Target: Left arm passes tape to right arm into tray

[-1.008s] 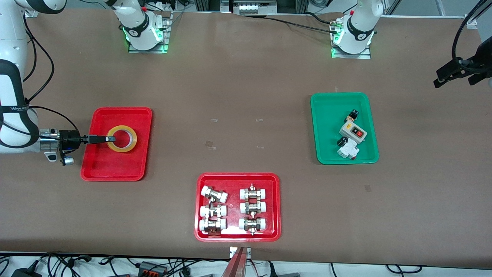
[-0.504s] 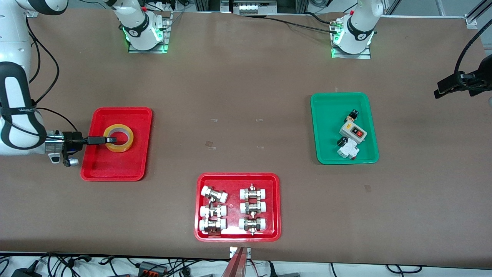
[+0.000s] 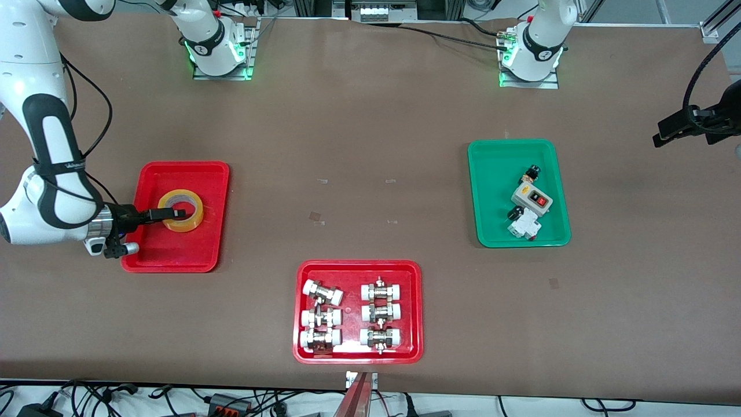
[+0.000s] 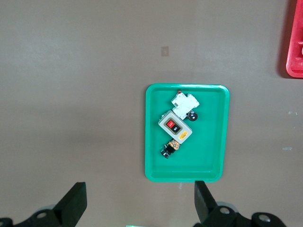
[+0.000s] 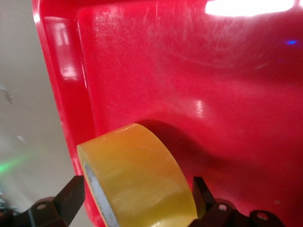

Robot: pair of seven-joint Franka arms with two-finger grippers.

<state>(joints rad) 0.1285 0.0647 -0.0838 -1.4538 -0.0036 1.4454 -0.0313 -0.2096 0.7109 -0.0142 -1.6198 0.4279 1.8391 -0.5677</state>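
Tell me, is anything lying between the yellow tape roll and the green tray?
No, only bare brown table lies between the tape, in its red tray, and the green tray; the front view shows it.

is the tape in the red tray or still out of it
In. The tape lies inside the plain red tray, within its raised rim; the right gripper stands open around it.

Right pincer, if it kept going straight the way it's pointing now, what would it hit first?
Probably the tape: the open right pincer points straight into the roll, which lies in the red tray with a finger at either side.
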